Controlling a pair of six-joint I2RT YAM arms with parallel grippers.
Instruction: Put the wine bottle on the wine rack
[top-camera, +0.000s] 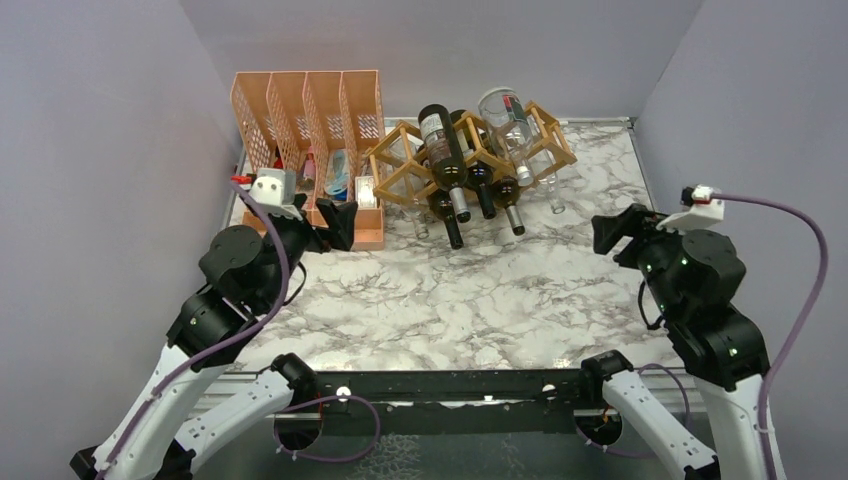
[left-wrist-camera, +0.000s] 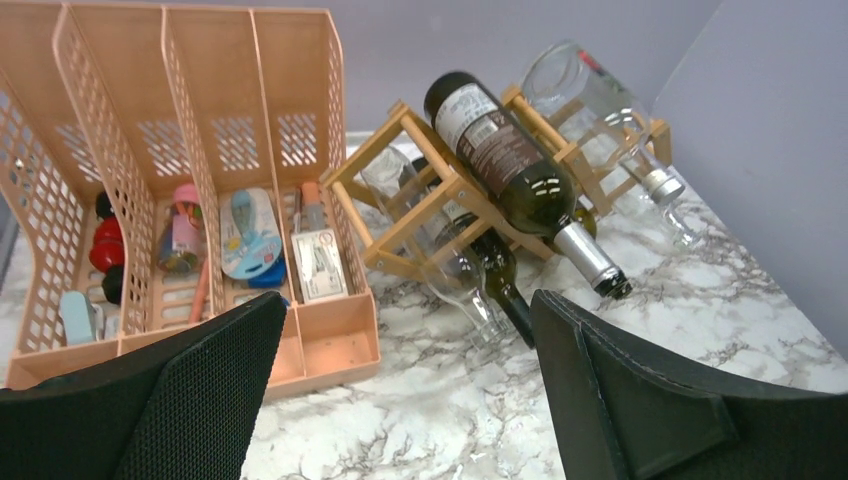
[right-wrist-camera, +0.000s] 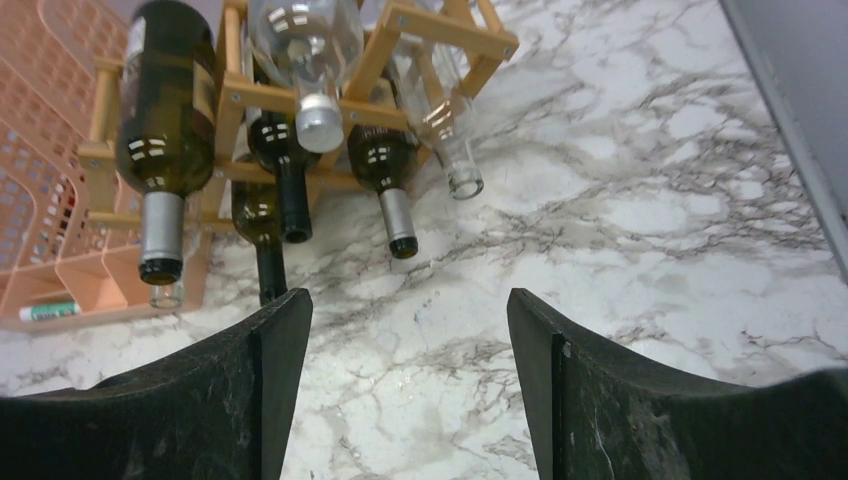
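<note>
Marble (top-camera: 480, 300): wine bottle (left-wrist-camera: 500, 150) on rack (left-wrist-camera: 372, 135) (label clearest L-wrist); L fingers (left-wrist-camera: 200, 400), R fingers (right-wrist-camera: 230, 400) apart.

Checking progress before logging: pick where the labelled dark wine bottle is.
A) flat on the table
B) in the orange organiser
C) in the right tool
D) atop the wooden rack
D: the wine bottle lies on the wine rack, across its top slats, neck sloping down.

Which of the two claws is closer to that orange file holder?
Left. The left gripper hovers right at the organiser's front edge; the right gripper is far off to the right, past the wine rack.
</note>
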